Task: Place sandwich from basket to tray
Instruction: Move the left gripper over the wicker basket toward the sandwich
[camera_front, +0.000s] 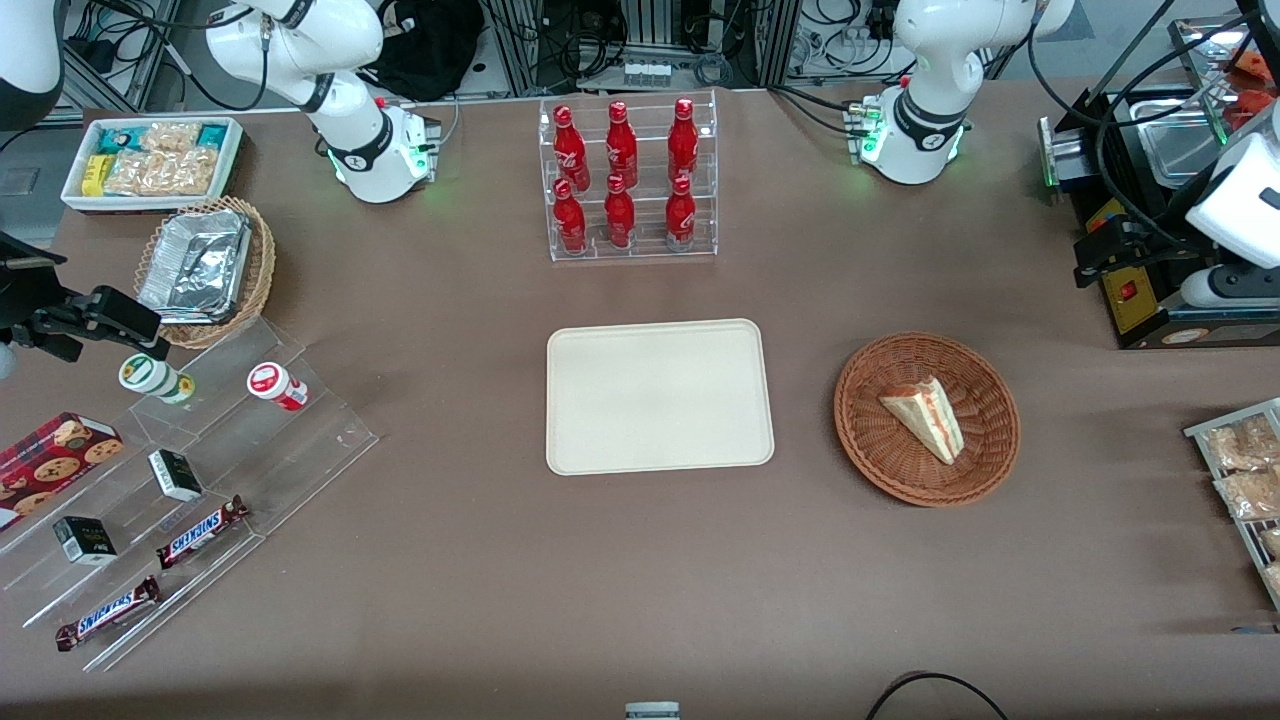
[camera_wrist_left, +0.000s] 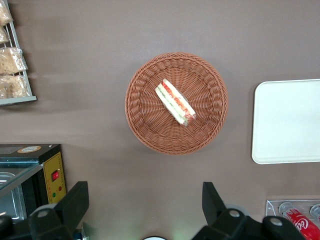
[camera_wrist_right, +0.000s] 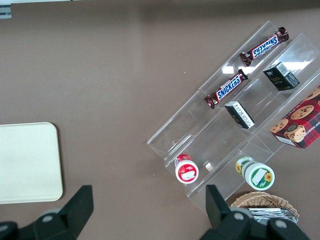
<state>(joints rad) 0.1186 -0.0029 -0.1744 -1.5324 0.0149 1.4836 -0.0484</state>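
The sandwich (camera_front: 925, 415), a pale bread wedge with red and green filling, lies in the round reddish-brown basket (camera_front: 880, 455) toward the working arm's end of the table. The cream tray (camera_front: 660, 395) lies flat and bare beside the basket, at the table's middle. My left gripper (camera_front: 1105, 255) hangs high above the table, farther from the front camera than the basket, near a black appliance. In the left wrist view the gripper (camera_wrist_left: 145, 189) is open and empty, with the sandwich (camera_wrist_left: 175, 102), basket (camera_wrist_left: 145, 132) and tray (camera_wrist_left: 287, 122) well below it.
A clear rack of red bottles (camera_front: 628, 180) stands farther from the front camera than the tray. A black appliance (camera_front: 1150, 290) and a wire rack of bagged snacks (camera_front: 1240, 470) flank the basket. Acrylic steps with snacks (camera_front: 200, 470), a tan basket (camera_front: 260, 280) and a white bin (camera_front: 235, 160) sit toward the parked arm's end.
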